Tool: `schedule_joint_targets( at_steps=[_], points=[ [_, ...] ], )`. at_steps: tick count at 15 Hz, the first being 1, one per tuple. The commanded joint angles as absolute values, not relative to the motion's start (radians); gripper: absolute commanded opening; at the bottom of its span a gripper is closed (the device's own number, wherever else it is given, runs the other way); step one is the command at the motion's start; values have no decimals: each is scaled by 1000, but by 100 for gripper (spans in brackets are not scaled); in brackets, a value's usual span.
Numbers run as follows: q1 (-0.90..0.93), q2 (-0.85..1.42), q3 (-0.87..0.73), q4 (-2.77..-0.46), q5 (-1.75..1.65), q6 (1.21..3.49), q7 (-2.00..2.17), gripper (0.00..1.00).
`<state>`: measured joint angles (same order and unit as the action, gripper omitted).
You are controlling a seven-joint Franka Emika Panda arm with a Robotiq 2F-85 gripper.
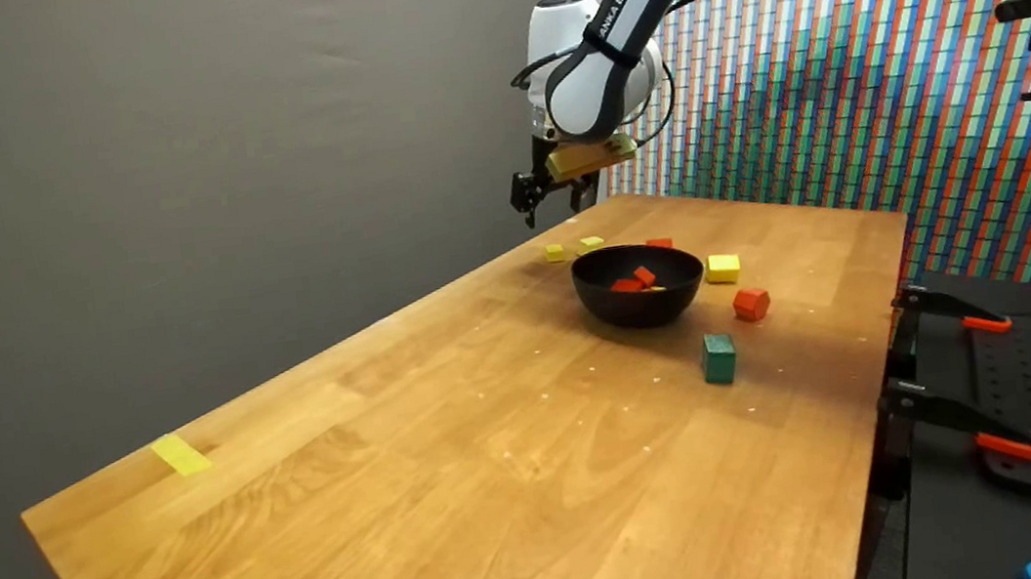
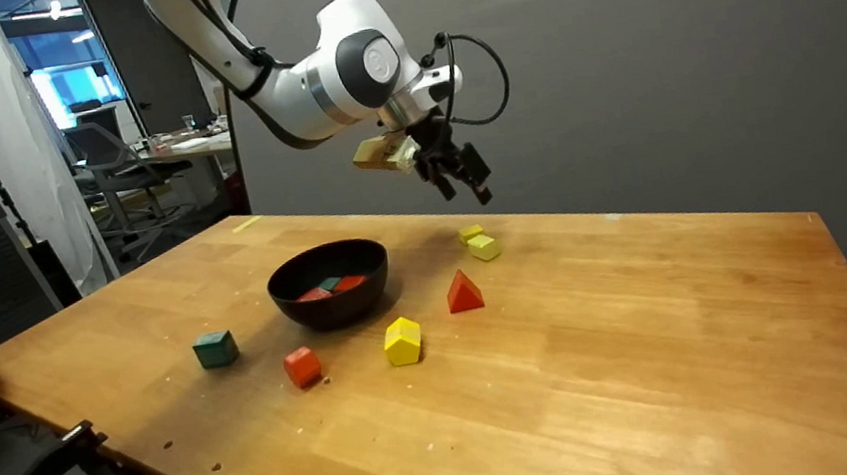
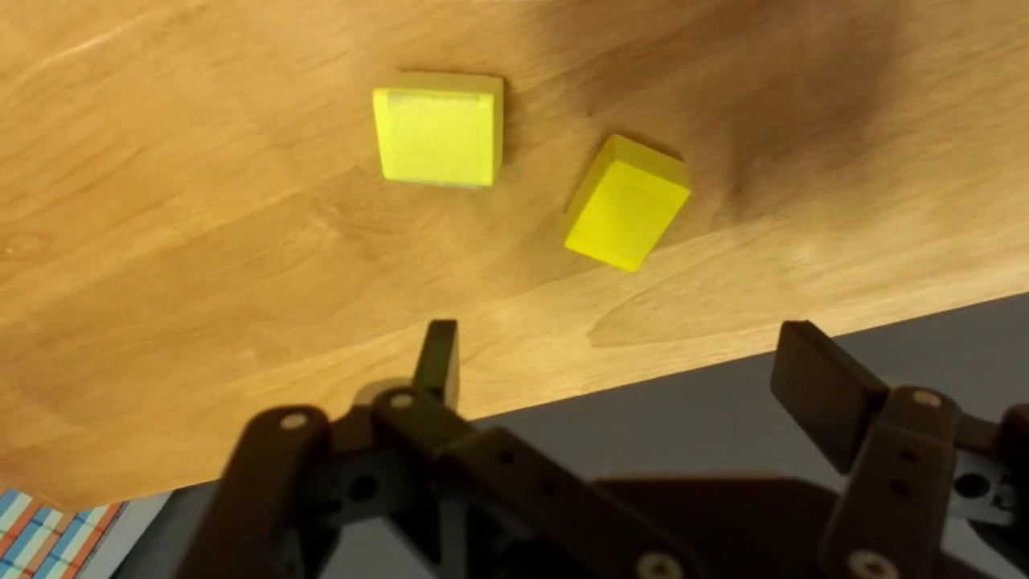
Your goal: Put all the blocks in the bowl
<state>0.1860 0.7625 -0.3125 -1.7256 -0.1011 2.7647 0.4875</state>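
The hand (image 3: 619, 342) is hanging spread and unladen near the edge of the tabletop (image 2: 660, 336), where a squarish yellow block (image 3: 440, 133) and a narrower block (image 3: 630, 207) are resting near the bowl (image 2: 333, 311). Both, presumably light and rigid, are inviting a grip across opposite sides.

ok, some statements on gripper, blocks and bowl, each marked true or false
1. The gripper is open. True.
2. A red block lies in the bowl. True.
3. Every block is in the bowl. False: six, the red triangle among them, are outside it.
4. A green block is on the table. True.
5. The wrist view's yellow blocks touch. False: a gap parts the left yellow block from the right yellow block.
6. The gripper holds a block. False: it holds nothing.
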Motion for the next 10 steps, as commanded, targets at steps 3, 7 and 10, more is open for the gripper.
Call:
schedule_joint_targets(
  at_steps=[3,7,10],
  points=[
    [157,793,-277,-1700,-74,2756,459,100],
    [131,834,-234,-1665,-50,2750,439,100],
    [111,868,-205,-1628,-30,2740,419,100]
  ],
)
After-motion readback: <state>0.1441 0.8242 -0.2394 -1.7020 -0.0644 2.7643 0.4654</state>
